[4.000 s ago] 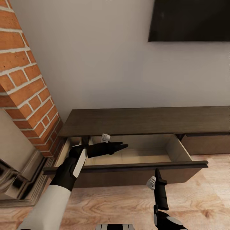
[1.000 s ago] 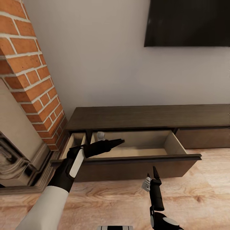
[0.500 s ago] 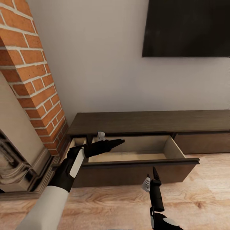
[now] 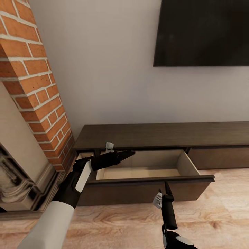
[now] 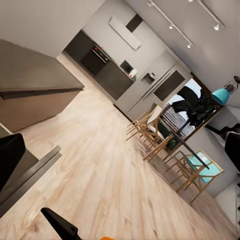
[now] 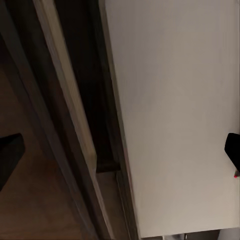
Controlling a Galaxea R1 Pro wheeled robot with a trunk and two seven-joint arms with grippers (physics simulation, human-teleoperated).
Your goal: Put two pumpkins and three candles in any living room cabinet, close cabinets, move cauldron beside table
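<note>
From where I stand, the long dark cabinet (image 4: pixel 162 133) against the wall has its wide drawer (image 4: pixel 143 188) pulled out over the wooden floor (image 4: pixel 221 214), and what shows of its pale bottom looks bare; no pumpkin or candle is to be seen inside. The left hand (image 4: pixel 129 153) reaches over the drawer's near corner with its fingers spread open around nothing, while the right hand (image 4: pixel 164 188) stands upright just in front of the drawer face, fingers slightly parted and gripping nothing. I'd judge the cabinet is opened and ready for loading, so the next move calls for turning away to fetch the first item, leaving the drawer out meanwhile.
</note>
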